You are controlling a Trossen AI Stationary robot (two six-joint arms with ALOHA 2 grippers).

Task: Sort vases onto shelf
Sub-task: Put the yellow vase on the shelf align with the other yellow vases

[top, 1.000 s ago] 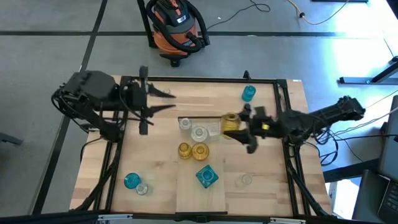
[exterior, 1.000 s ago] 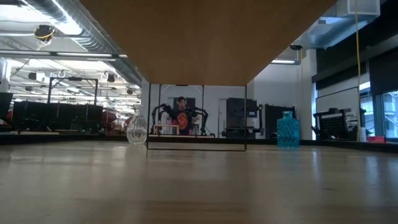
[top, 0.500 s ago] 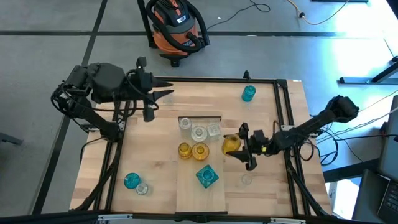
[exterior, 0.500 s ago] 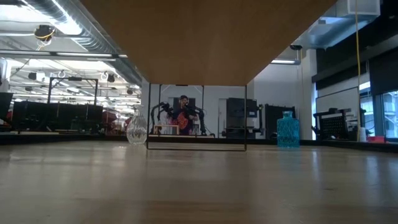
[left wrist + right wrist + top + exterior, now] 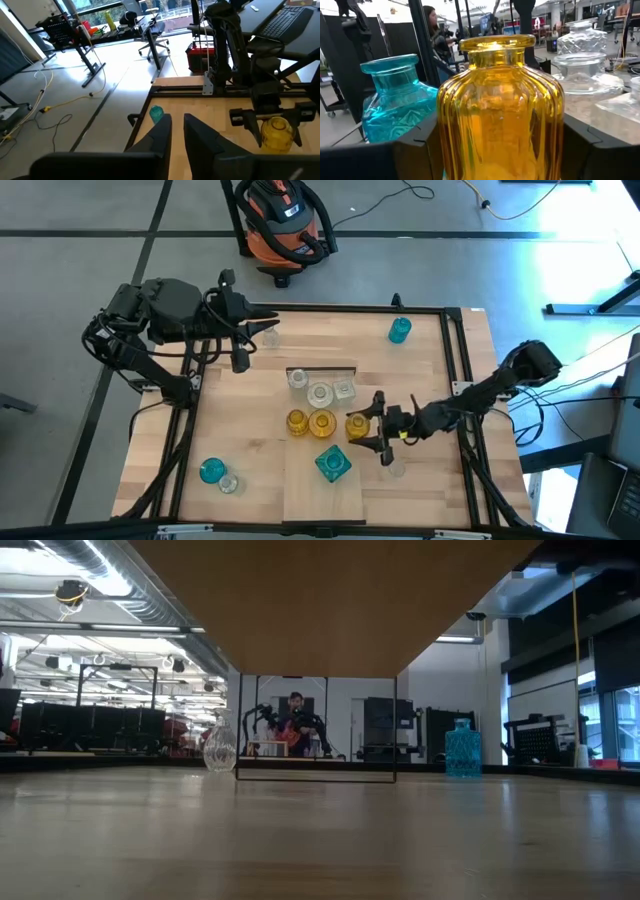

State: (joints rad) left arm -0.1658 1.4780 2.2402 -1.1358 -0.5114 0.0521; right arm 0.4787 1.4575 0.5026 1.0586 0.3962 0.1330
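Note:
The shelf (image 5: pixel 322 490) is a pale plank with a black bar at its far end. On it stand three clear vases (image 5: pixel 320 392), two amber vases (image 5: pixel 309 422) and a square teal vase (image 5: pixel 333 464). My right gripper (image 5: pixel 368 431) is shut on another amber vase (image 5: pixel 356 426) at the shelf's right edge, beside the amber pair. I cannot tell whether this vase touches the plank. My left gripper (image 5: pixel 262 328) hovers over the table's far left corner, its fingers (image 5: pixel 161 134) nearly together and empty. My right gripper pinches the ribbed body (image 5: pixel 500 125) of the amber vase between its two fingers (image 5: pixel 415 150), one on each side. The fingers come level from the table's right side. The vase stands upright in the hold.
A teal vase (image 5: pixel 400 330) stands on the slatted tabletop at the far right. A clear vase (image 5: pixel 395 470) stands near my right gripper. A teal vase (image 5: pixel 211 471) and a clear vase (image 5: pixel 229 484) stand at the near left. A vacuum cleaner (image 5: pixel 285 225) stands on the floor beyond the table.
My right gripper has carried the amber vase from beside the clear vases toward the table's near edge and a little left, to the shelf's right edge beside the amber pair. My left gripper has gone a little toward the far edge.

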